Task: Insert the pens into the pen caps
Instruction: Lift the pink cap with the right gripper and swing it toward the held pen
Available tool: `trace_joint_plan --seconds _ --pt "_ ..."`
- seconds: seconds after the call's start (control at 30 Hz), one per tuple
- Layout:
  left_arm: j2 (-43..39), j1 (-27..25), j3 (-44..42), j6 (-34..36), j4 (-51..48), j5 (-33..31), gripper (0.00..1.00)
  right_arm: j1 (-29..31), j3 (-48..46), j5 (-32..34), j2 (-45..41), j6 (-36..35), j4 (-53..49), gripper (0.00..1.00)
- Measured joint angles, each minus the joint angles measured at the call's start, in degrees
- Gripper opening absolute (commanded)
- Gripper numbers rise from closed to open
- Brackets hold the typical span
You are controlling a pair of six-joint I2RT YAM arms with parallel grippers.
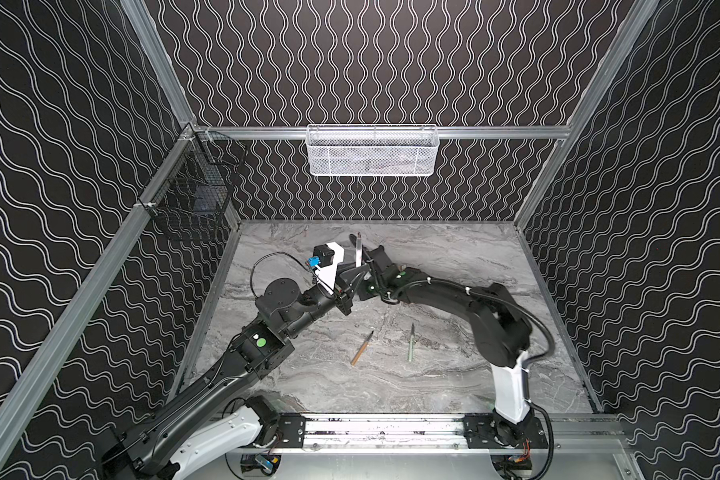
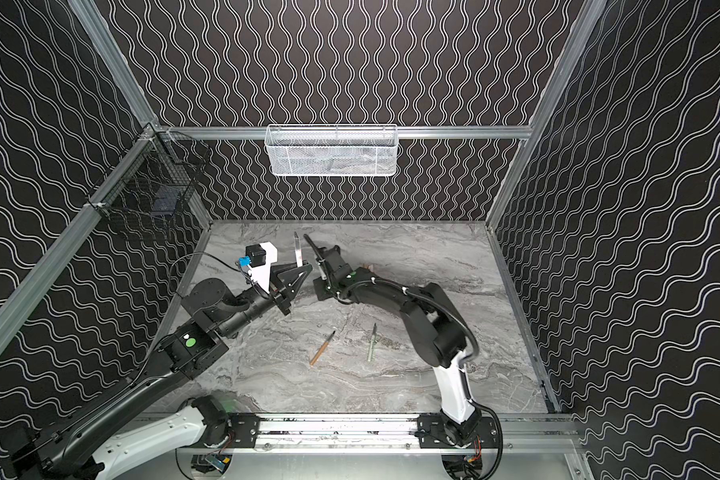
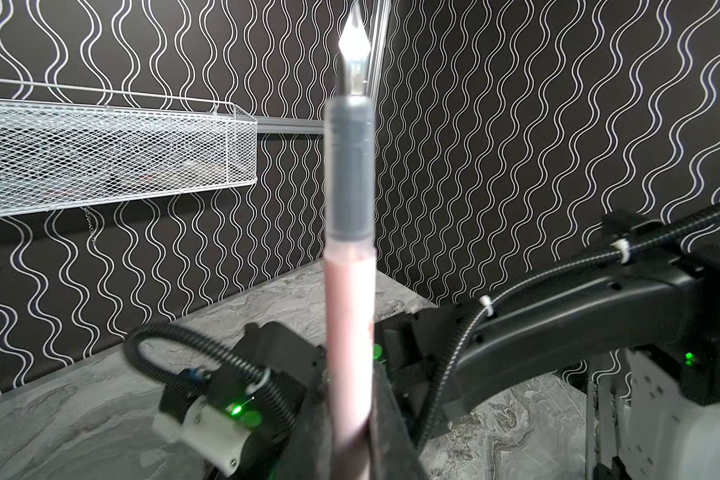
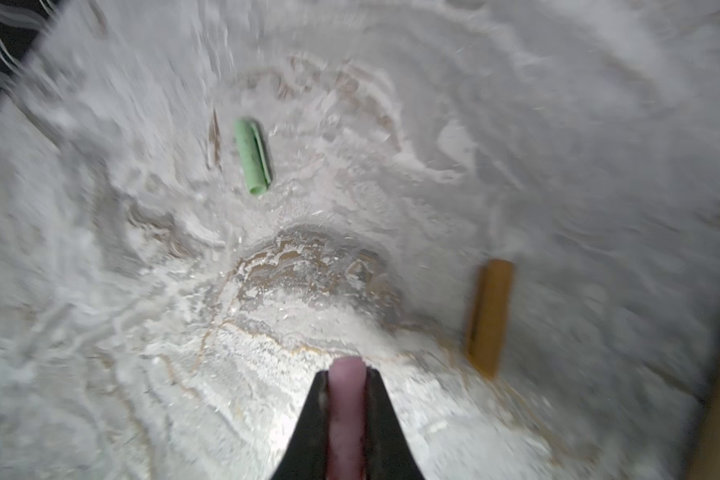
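Gripping the pink pen [image 3: 350, 332] nib-up in our clenched left jaws | our right jaws, just right of that pen, pinch a pink cap [image 4: 347, 415] | green cap [image 4: 252, 156] and tan-orange cap [image 4: 489, 316] lie apart on the table [image 1: 454, 386] | tan-orange pen [image 1: 362, 348] and green pen [image 1: 411, 343] lie near each other, nearer our bases than that pen

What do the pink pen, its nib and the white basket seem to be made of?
Pink pen: likely plastic, matte barrel, smoky translucent grip section. Nib: probably polished metal; it glares brightly. White basket: seemingly painted metal, diamond mesh on a wire rim.
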Motion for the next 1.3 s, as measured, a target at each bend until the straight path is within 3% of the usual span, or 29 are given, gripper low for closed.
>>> trace_joint_plan --seconds 0.27,0.53,0.77,1.0,1.3 --pt "0.90 -0.17 0.07 -0.28 0.04 0.68 0.00 -10.51 -25.81 -0.96 -21.90 8.83 12.52 0.08" --pt "4.42 -0.83 0.42 -1.33 0.44 3.28 0.00 -24.44 -43.67 -2.80 -36.92 14.97 18.32 0.08" --pt "7.87 -1.40 0.85 -2.64 0.48 5.35 0.00 -25.38 -50.58 -6.12 -47.04 15.43 28.70 0.08" --pt "9.35 -1.40 0.83 -2.97 1.09 7.15 0.00 -25.20 -53.81 -11.89 -54.60 15.78 45.44 0.08" --pt "11.47 -1.60 0.83 -2.97 2.36 11.37 0.00 -21.64 -49.51 -17.03 -56.52 17.31 63.80 0.06"
